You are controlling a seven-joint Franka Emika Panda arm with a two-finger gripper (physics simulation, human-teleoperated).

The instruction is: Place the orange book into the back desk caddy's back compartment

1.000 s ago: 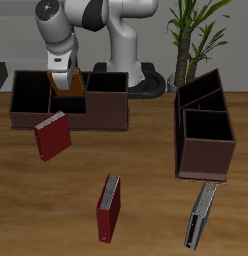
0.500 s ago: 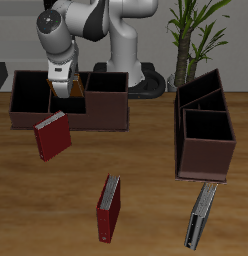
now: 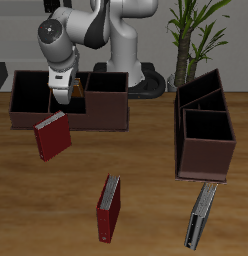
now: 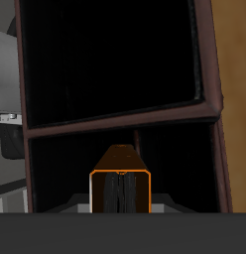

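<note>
Holding the orange book (image 4: pixel 119 189) in my tool (image 3: pixel 66 93), fingers clamped across its top edge, book hanging upright directly below the tool. It's already partly down inside the back desk caddy (image 3: pixel 106 112): in the exterior view only a sliver of orange shows above the caddy's rim, beside the divider.

Key relation: the wrist view looks straight down the book into a dark cell of the caddy, with a divider wall crossing just beyond the book and a larger dark cell past it. The book's long axis seems to run roughly at right angles to that divider, though the view is dark and I can't tell clearance to the walls.

Arm pose: wrist pointing straight down over the caddy, elbow folded high above it.

My read: the next move is a turn of the wrist and book at about this height.
</note>
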